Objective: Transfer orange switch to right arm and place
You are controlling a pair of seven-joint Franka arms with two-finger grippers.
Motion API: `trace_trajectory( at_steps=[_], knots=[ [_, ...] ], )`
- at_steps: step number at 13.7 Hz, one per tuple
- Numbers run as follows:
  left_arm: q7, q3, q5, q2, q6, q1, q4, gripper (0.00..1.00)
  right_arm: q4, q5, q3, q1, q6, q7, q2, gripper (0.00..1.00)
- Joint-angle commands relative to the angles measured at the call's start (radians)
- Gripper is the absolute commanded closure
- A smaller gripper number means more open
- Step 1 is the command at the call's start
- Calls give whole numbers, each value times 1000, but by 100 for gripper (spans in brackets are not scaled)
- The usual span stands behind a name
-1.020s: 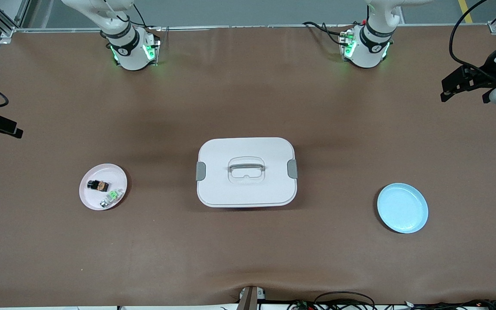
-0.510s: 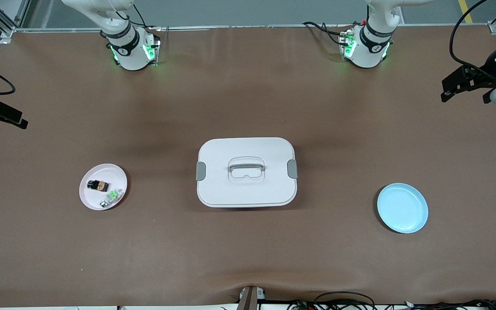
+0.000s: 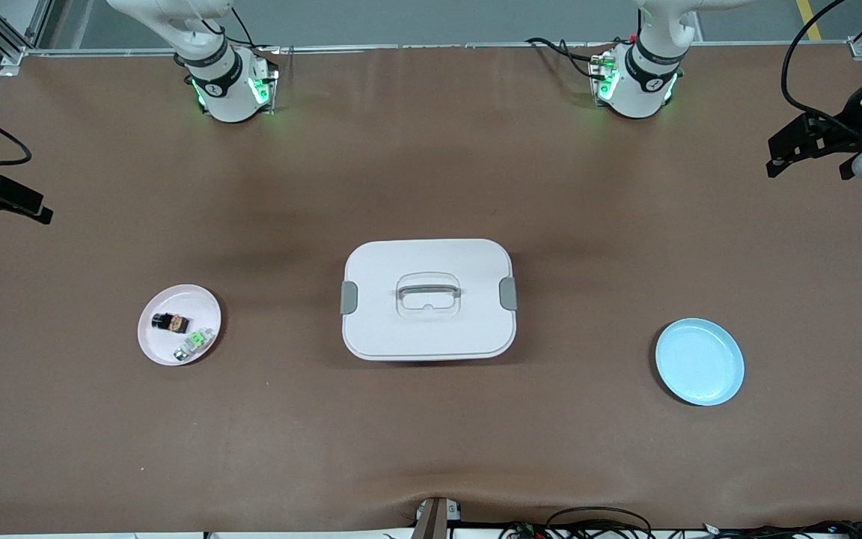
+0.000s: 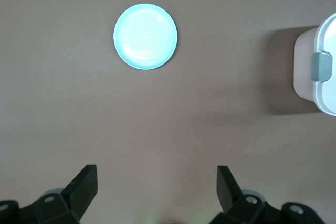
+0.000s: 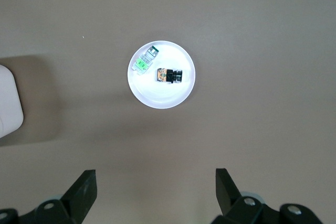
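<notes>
Orange switch [image 3: 170,323] on pink plate [image 3: 158,346], white lidded box [image 3: 429,299] mid-table, blue plate [image 3: 700,361].

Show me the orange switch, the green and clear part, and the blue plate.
orange switch [image 5: 169,75], right wrist view, middle of its black body.
green-and-clear part [image 5: 145,60], right wrist view, its middle, beside the switch on the same plate.
blue plate [image 3: 730,352], front view, its rim.
</notes>
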Motion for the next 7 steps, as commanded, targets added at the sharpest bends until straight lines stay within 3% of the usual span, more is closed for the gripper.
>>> trace_trajectory(
  at_steps=[1,7],
  knots=[
    [1,-7,0,-14,-3,2,11,0,-26,12,-8,16,8,5,-25,0],
    [-1,-7,0,-8,-6,0,23,0,-26,11,-47,54,8,5,-25,0]
  ],
)
